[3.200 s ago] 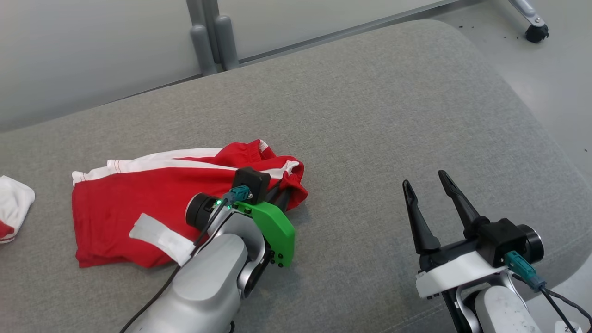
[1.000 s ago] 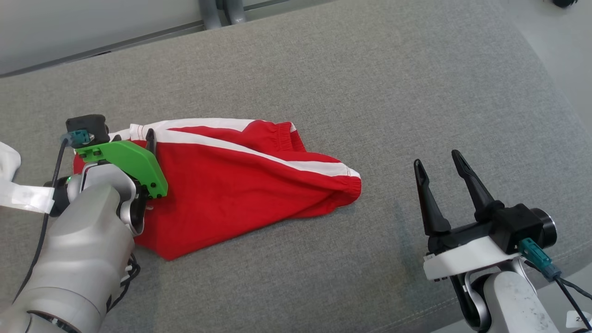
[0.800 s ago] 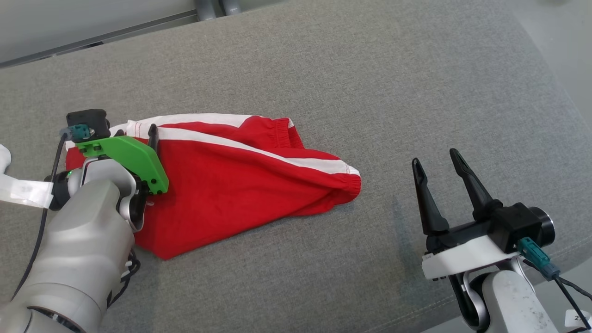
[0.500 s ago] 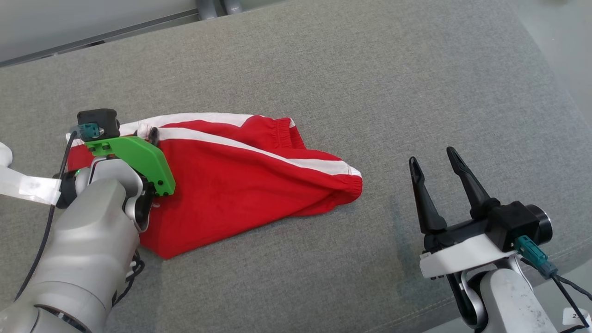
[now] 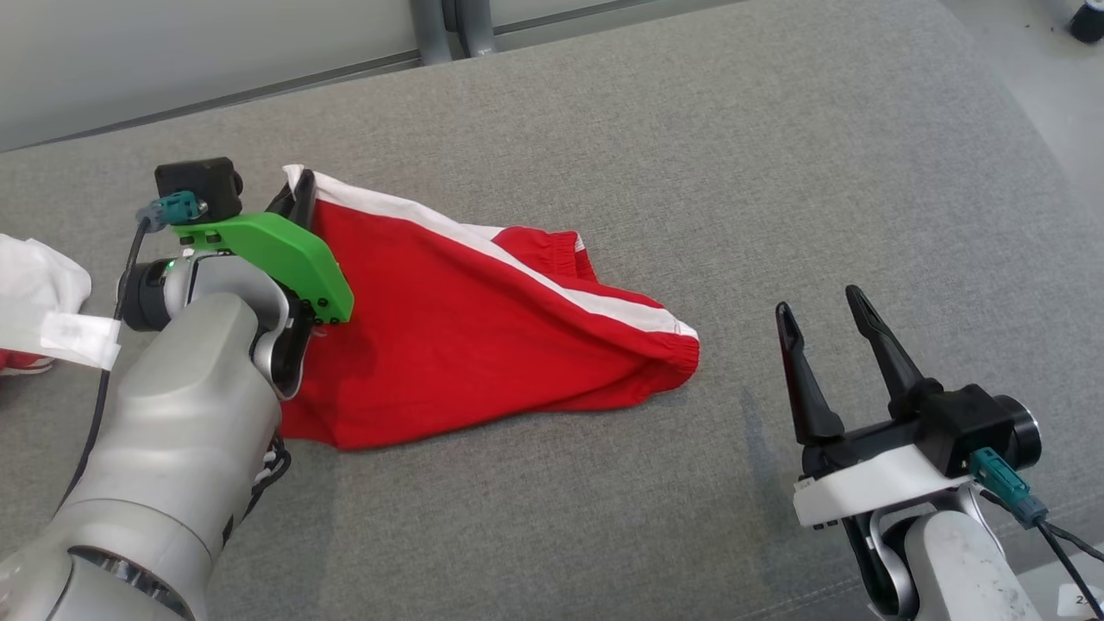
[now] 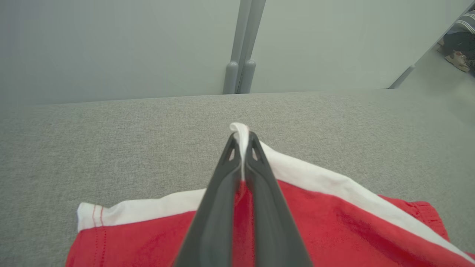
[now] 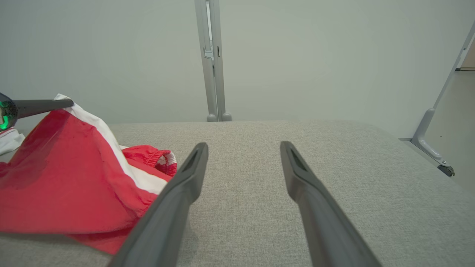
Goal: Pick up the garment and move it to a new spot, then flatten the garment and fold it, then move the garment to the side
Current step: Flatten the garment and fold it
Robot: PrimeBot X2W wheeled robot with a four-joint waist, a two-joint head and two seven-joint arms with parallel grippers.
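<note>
One garment [image 5: 483,345], corner now higher in left jaws; right jaws wide; perhaps shorts.

Right gripper [image 7: 243,146], fingers spread apart, above grey cushion [image 7: 334,178]. Red shorts [image 7: 55,178] at left, white-trimmed corner pinched and held up by left gripper [image 7: 68,103].

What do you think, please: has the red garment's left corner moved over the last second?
Yes. The left tool, shut on the garment at its white-trimmed corner, has lifted it up off the grey cushion; the far end still lies there.
</note>
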